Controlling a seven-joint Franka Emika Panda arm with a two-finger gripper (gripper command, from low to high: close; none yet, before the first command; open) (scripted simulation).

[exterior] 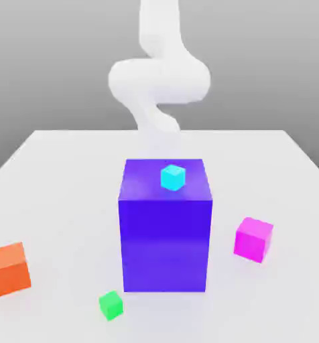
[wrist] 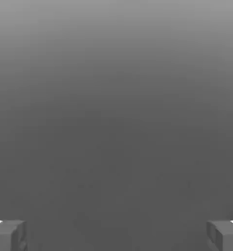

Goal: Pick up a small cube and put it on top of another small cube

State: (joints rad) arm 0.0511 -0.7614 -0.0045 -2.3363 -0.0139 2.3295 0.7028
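The small magenta cube (exterior: 253, 238) rests on the white table (exterior: 61, 194), toward the exterior view's right, beside the big purple block. A tiny green cube (exterior: 111, 305) lies near the front edge, just left of the block's front corner. In the hand view my gripper (wrist: 116, 236) is open: its two grey fingertips (wrist: 8, 235) stand far apart with nothing between them, and plain grey background lies beyond. The white arm (exterior: 159, 80) rises behind the purple block, away from both cubes.
A tall purple block (exterior: 165, 234) stands mid-table with a tiny cyan cube (exterior: 173, 177) on its top. An orange cube (exterior: 9, 268) sits at the exterior view's far left, near the front.
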